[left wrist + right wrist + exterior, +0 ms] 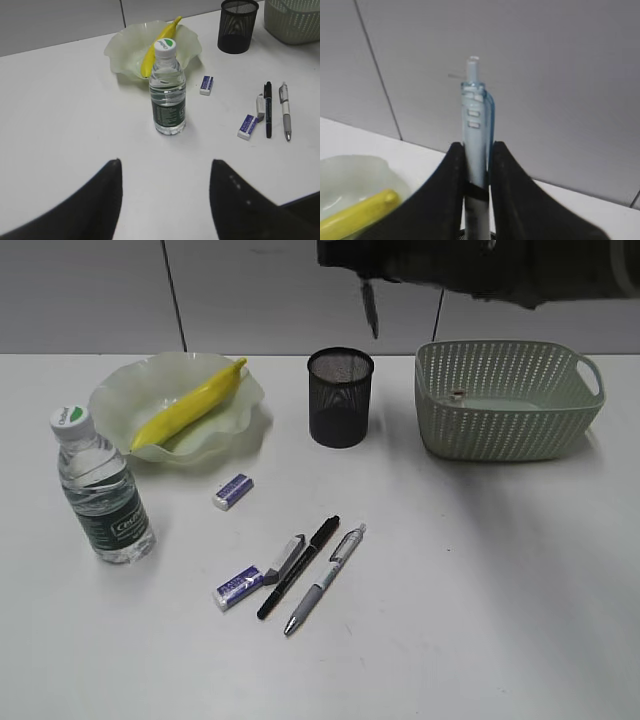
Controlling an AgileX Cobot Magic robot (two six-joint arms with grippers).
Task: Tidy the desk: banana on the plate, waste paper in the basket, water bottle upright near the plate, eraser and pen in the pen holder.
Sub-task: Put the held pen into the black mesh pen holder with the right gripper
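- Far left of the tabletop (480, 620): the water bottle (100, 490) stands upright, cap on, just in front of the plate (240, 430). The banana (190, 405) lies across that plate, tip toward the back.
- The left claw (165, 200) shows only in its wrist view: fingers spread wide, nothing between them, hanging over bare tabletop with the bottle straight ahead of it.
- Moving right, loose items wait in front of the plate: one eraser (232, 491) close to it, a second eraser (238, 587) further forward, touching or nearly touching a small grey piece (285, 557), then a black pen (298, 567) and a grey pen (326, 580), lying side by side on a slant.
- Centre back: the pen holder (340, 397) stands upright, mouth open to the top.
- Here's the key relation: the right claw (479, 165) is clamped on a pale blue pen (476, 140), held upright, long axis vertical. In the exterior view a thin dark shape (370, 305) hangs from the arm, above the holder and a touch to its right.
- My read: the drop calls for a small shift left, then a straight descent.
- Far right: the basket (510, 400). A small speck sits inside; I can't tell whether it's the waste paper.
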